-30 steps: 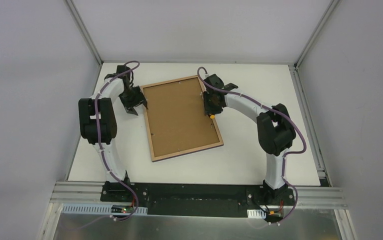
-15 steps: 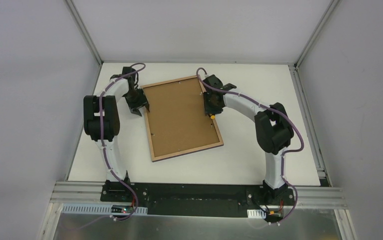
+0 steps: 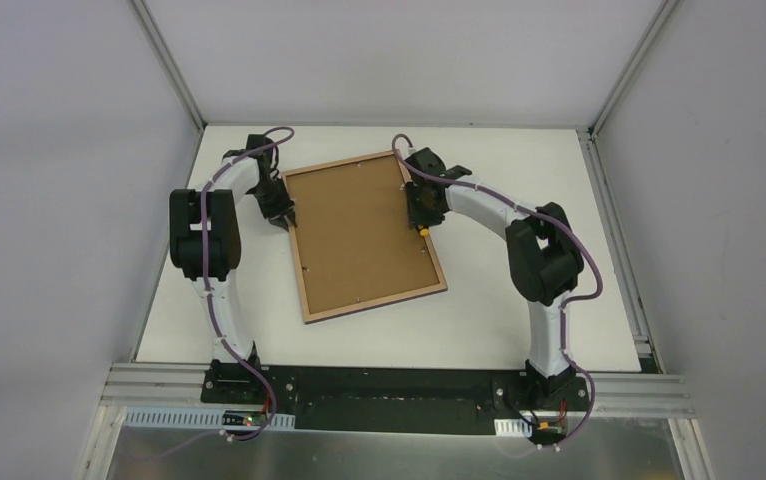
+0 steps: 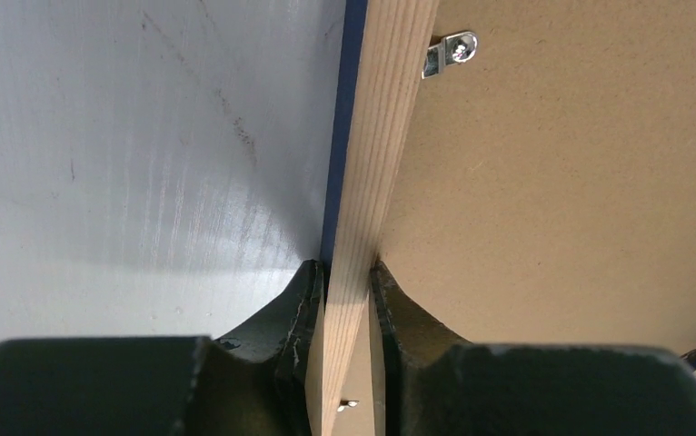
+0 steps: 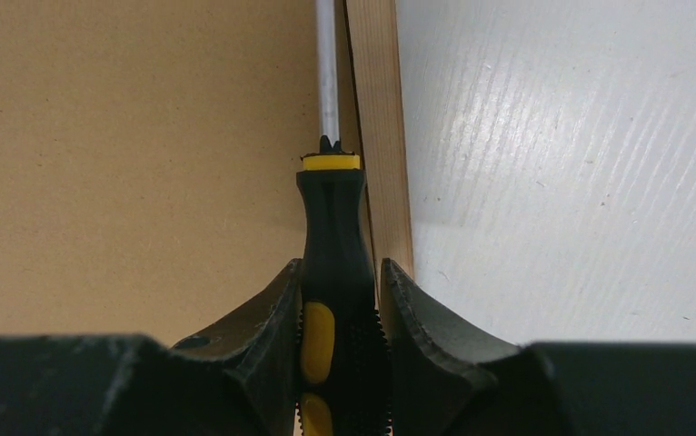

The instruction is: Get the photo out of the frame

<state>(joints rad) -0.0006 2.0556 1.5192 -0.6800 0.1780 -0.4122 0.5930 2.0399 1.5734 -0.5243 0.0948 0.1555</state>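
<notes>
My left claw [image 4: 344, 282] is clenched across the left rim of the frame [image 4: 376, 136]. One finger presses the blue outer edge and the other the inner side beside the backing board [image 4: 581, 209]. I judge this grip is there to pin the frame so it cannot slide while the far side is worked.

My right claw [image 5: 340, 282] grasps a screwdriver [image 5: 335, 227] by its black-and-yellow handle. The steel shaft [image 5: 327, 64] runs out low along the seam where the board meets the wooden rim on the right. Held that flat, it looks meant for levering at the board or nudging a retaining tab.

Farther out, a small metal tab [image 4: 449, 53] sits at the rim's inner edge, lying over the board, so the board looks locked in.

The frame lies face down near the middle of the white table [image 4: 144, 136], board uppermost. I cannot see the photo.

I can read no brand, label or writing anywhere, the tool handle included.
</notes>
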